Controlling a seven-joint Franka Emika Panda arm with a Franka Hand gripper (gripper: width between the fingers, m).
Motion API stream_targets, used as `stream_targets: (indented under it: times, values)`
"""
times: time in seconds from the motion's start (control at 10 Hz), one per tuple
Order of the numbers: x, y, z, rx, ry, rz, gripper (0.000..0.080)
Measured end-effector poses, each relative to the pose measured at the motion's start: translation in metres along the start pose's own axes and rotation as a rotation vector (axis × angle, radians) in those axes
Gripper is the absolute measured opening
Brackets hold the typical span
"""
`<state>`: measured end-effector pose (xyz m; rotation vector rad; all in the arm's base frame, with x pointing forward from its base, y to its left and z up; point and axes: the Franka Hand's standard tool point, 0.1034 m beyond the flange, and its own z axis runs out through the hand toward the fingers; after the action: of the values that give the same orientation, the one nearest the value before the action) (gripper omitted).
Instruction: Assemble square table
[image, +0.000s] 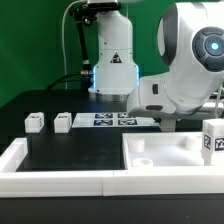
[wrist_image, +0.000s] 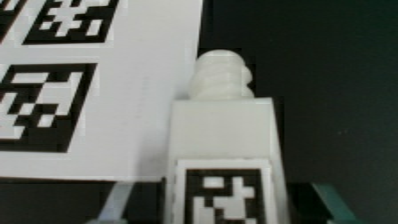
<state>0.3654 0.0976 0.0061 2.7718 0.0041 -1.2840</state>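
Note:
The square tabletop (image: 165, 152), a white slab with a raised rim, lies at the front right of the exterior view. Two white tagged legs (image: 35, 122) (image: 63, 122) lie on the black table at the left. Another leg (image: 212, 140) stands at the far right edge. In the wrist view a fourth leg (wrist_image: 224, 140) lies on the black table beside the marker board (wrist_image: 89, 80), tag up and screw tip pointing away. My gripper (wrist_image: 224, 205) straddles its tagged end. The fingers' dark pads are closed on the leg's sides. In the exterior view the arm hides the gripper.
The marker board (image: 112, 120) lies at the middle back of the table. A long white border rail (image: 60, 180) runs along the front and left. The arm's bulky white body (image: 175, 80) fills the right side. A white robot base (image: 112, 60) stands behind.

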Motion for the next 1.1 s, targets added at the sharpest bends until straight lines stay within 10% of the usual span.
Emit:
stream_targets:
  times: [0.3,0.7,1.1]
  values:
    - [-0.005,0.009,-0.009,-0.001,-0.002,-0.004,0.0284]
    - [-0.035,0.033,-0.063,0.037,0.043,0.027,0.0285]
    - [-0.023,0.031,-0.065,0.048,0.195,0.016,0.0287]
